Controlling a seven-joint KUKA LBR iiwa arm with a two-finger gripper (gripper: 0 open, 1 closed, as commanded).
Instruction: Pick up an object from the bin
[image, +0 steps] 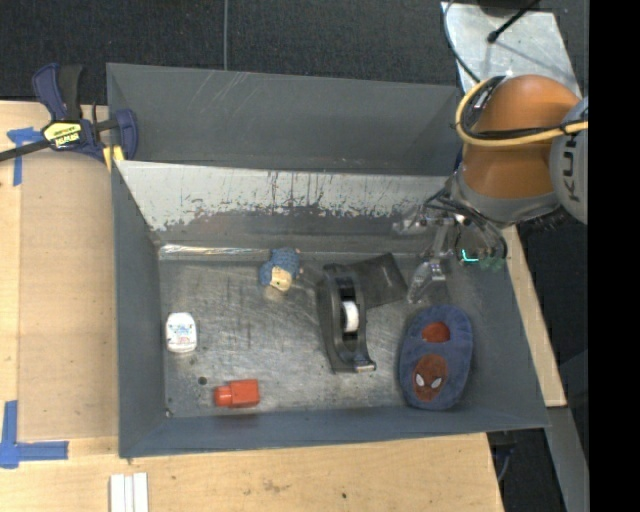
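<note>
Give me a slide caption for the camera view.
Gripper at the bin's right, near a blue Spider-Man slipper and a dark tape dispenser.

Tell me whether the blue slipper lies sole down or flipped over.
Sole down: the blue slipper shows its upper side, with the red spider-mask face and the foot opening both facing up.

Orange domed cover (520, 140), black cable (468, 105) looped at its ten o'clock; grey metal gripper (428, 275), teal light (468, 257), at seven o'clock.
</note>
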